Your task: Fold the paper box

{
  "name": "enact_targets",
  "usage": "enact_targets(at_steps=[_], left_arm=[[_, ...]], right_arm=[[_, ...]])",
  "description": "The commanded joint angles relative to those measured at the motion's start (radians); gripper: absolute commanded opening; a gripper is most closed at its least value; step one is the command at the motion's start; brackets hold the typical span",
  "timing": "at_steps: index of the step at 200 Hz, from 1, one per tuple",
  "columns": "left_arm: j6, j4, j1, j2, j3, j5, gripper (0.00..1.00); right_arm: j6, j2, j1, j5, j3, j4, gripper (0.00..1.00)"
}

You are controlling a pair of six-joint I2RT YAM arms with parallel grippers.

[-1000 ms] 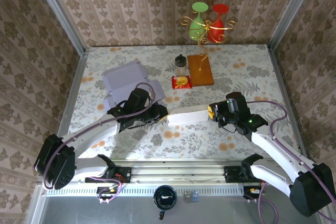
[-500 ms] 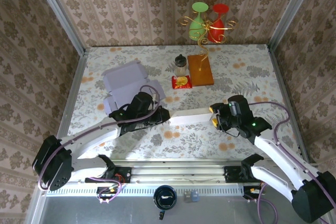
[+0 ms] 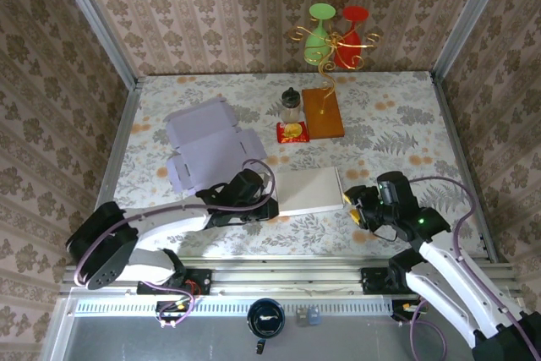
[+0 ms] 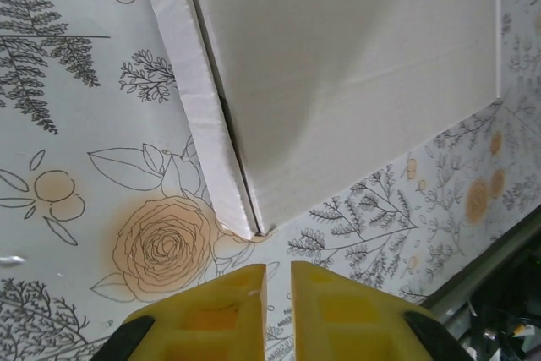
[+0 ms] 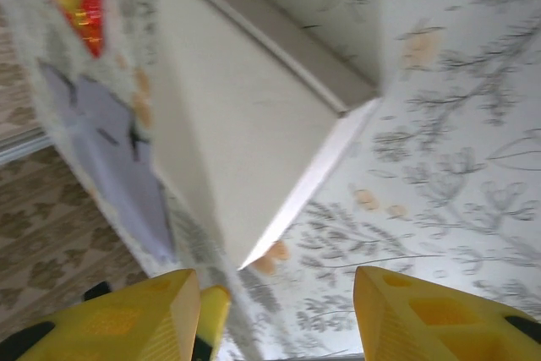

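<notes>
- So, the white box (image 3: 308, 189) lies flat on the table (image 3: 397, 124), near the middle and toward the near edge, between my two grippers.
- Its long axis runs left to right, so one short end faces each arm.
- My left gripper (image 4: 277, 281) sits just off the box's near-left corner. Its yellow fingers (image 4: 228, 310) are pressed almost together with only a thin slit between them, and they pinch nothing.
- From the left wrist, that corner is straight ahead of the fingertips and close, but not touching. A narrow flap runs along the box's left edge, with a dark seam beside it.
- My right gripper (image 5: 275, 285) is at the right end of the box with its fingers spread wide and nothing between them.
- From the right wrist, the box's corner points toward the gap, slightly apart from it.
- I judge the two arms about equally near. The left is better placed for the flap, while the right is ready to close on the right end.
- I cannot tell whether anything is inside the box, since its broad top face hides the inside.
- A small jar (image 3: 291, 106) with a dark lid stands well beyond the box on the far side, and I cannot make out its contents.
- A purple cardboard sheet (image 3: 203, 137) lies unfolded to the far left.
</notes>
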Motion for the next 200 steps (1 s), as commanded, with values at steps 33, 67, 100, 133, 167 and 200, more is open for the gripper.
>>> enact_targets(at_steps=[33,67,100,133,167,200], left_arm=[[-0.099,-0.161,0.056,-0.093,0.059,-0.029,0.41],[-0.13,-0.204,0.187,-0.028,0.101,0.088,0.48],[-0.135,-0.11,0.198,0.079,0.143,0.149,0.48],[-0.137,-0.055,0.186,0.175,0.173,0.185,0.48],[-0.139,-0.008,0.168,0.253,0.188,0.201,0.43],[-0.172,0.067,0.127,0.329,0.222,0.204,0.28]], right_arm=[[-0.331,0.059,-0.049,-0.024,0.135,-0.159,0.52],[-0.516,0.205,-0.046,-0.113,0.261,-0.223,0.52],[-0.608,0.278,-0.044,-0.182,0.341,-0.292,0.53],[-0.604,0.273,-0.044,-0.194,0.332,-0.291,0.53],[-0.566,0.243,-0.041,-0.206,0.303,-0.256,0.53],[-0.569,0.222,-0.041,-0.176,0.319,-0.279,0.52]])
